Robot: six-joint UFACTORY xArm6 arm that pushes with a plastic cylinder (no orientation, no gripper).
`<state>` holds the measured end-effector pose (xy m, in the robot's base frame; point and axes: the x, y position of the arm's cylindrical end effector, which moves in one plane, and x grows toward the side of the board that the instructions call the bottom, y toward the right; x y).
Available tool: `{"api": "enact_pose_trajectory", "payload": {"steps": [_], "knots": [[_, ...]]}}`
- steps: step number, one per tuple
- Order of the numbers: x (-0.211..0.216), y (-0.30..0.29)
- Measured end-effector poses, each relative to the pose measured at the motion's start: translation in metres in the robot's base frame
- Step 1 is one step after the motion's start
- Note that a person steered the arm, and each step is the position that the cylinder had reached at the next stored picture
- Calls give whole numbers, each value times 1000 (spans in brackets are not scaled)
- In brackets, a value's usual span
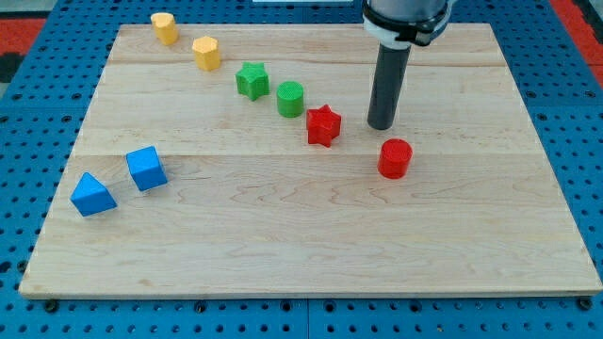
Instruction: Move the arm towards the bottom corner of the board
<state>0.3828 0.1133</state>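
My tip [382, 125] rests on the wooden board [311, 245] in its upper right part, just right of the red star [322, 125] and just above the red cylinder [395, 157], touching neither; there is no hand on this arm, only the rod, and it holds nothing. From the star a line runs toward the view's top left: green cylinder [290, 99], green star [252, 80], and two yellow blocks [205, 53] [164, 28]. The blue cube [146, 169] and blue triangular block [92, 194] sit near the left edge, well apart from the tip, and the board lies on a blue pegboard bench [584, 141].
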Motion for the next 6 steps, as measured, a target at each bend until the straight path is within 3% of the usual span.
{"api": "enact_pose_trajectory", "payload": {"steps": [1,2,3,4,5,6], "knots": [[3,60],[105,110],[208,22],[236,-26],[236,-79],[229,-229]]}}
